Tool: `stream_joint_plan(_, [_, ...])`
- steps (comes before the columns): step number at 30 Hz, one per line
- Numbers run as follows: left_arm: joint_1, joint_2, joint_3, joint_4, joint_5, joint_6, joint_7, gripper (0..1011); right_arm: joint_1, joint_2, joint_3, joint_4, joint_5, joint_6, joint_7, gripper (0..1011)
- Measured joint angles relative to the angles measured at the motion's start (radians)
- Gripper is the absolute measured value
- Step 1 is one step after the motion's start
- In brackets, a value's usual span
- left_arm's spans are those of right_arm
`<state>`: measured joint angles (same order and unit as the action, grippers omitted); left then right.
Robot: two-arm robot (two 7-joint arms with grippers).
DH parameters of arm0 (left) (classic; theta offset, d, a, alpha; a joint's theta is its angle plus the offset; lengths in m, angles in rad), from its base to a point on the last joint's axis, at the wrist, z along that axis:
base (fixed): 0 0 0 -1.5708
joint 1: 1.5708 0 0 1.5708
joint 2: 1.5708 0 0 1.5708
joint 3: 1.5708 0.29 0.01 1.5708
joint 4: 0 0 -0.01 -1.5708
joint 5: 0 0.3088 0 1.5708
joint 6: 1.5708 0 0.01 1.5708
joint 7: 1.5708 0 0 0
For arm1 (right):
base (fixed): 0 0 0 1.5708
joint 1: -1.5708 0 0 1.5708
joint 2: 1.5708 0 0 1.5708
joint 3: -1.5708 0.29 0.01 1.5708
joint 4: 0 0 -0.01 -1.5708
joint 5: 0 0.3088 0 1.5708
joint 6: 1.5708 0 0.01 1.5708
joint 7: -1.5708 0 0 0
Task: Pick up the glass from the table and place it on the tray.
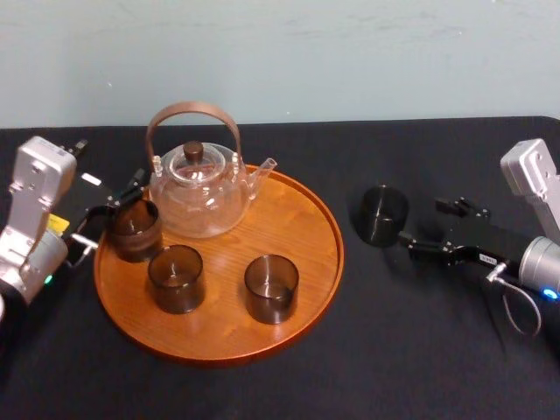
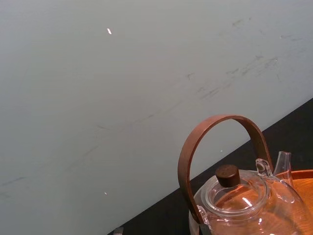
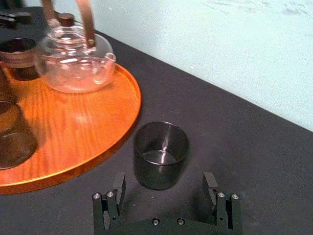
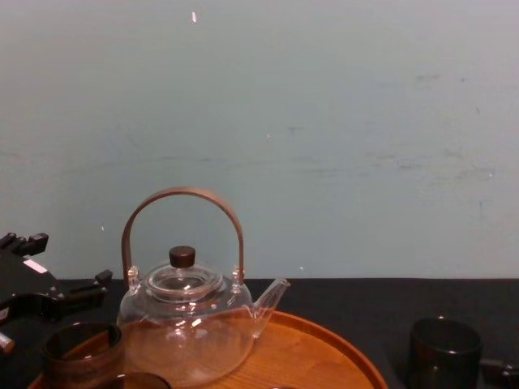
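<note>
On the black table (image 1: 394, 350), just beside the right rim of the tray (image 1: 297, 219) but clear of it, the glass (image 1: 383, 214) stood upright, mouth up, untouched. The right gripper (image 1: 424, 223) lay low over the cloth just to the right of the glass. Its jaws were spread wide, wider than the glass. The right wrist view showed one finger (image 3: 119, 186) to either side of the glass's near wall, neither in contact. Judgement: this is the approach for a side grasp, kept level so the jaws can straddle the body and not the lip. Nothing has been gripped yet.

On the tray: three matching tumblers (image 1: 176, 278) and a clear teapot (image 1: 199, 192) at the back. Free wood remained on the right half, nearest the glass, which looks the likely landing spot.

The left gripper (image 1: 112, 213) sat at the tray's left edge, close by the leftmost tumbler. It was open. It was well apart from the task's glass.
</note>
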<state>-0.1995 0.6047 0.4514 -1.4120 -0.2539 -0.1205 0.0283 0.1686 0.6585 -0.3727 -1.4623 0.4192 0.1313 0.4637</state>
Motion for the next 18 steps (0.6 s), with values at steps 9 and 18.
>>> stream_joint_plan(9, [0.000,0.000,0.000,0.000,0.000,0.000,0.000,1001,0.024,-0.038,0.007,0.031,-0.025,0.048,-0.023,1003])
stream_joint_plan(18, [0.000,0.000,0.000,0.000,0.000,0.000,0.000,1001,0.068,-0.078,-0.012,0.081,-0.052,0.061,0.006,1002])
